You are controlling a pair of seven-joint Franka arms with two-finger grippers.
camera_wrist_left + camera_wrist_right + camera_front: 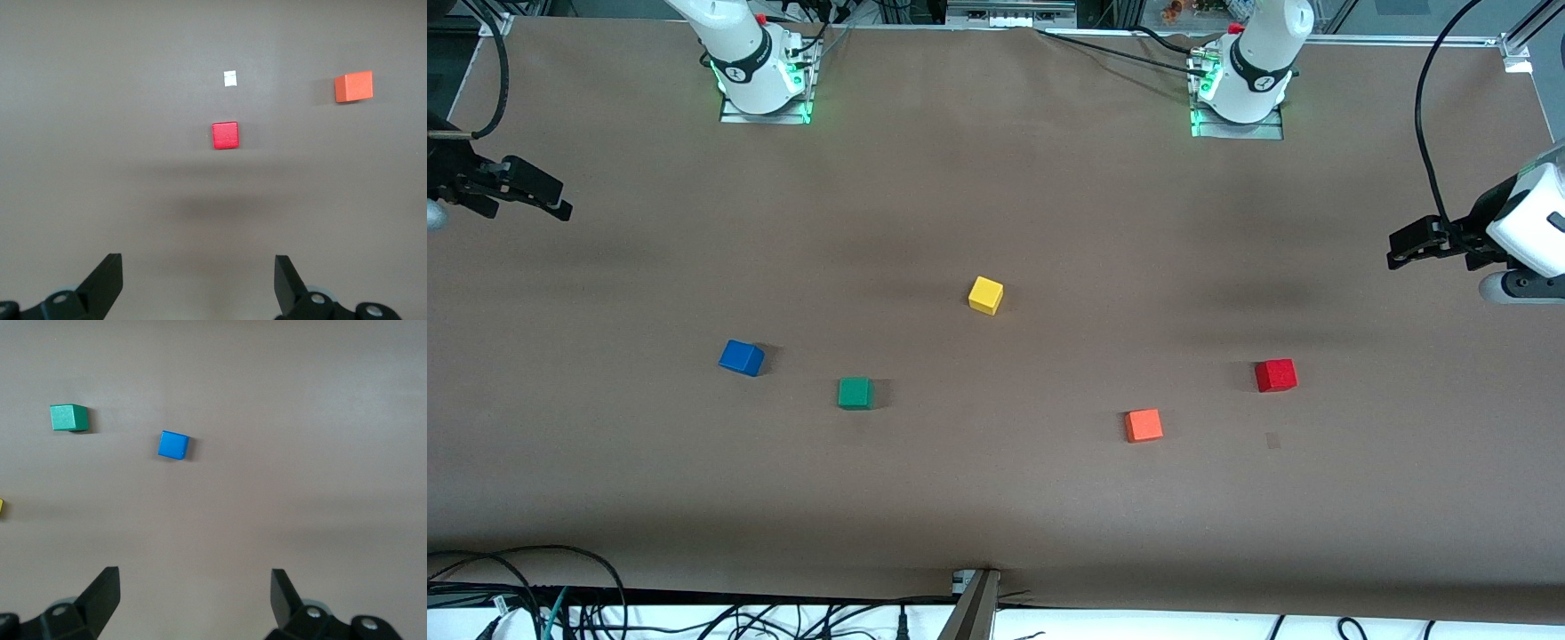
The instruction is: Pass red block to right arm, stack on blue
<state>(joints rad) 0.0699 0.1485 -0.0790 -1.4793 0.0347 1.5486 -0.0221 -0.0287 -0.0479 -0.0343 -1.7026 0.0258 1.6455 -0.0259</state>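
Lowest in my front frame sits the orange-red cube, right of centre. The red block rests just above it, toward the right edge. The blue lies at left-centre beside a green cube. My left gripper hangs wide open at the right edge; my right gripper is likewise spread at the left edge.

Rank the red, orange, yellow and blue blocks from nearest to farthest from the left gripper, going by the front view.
From the left gripper, open at its own table end:
1. red block, nearest.
2. orange block, toward the front camera.
3. yellow block, mid-table.
4. blue block, toward the right arm's end.
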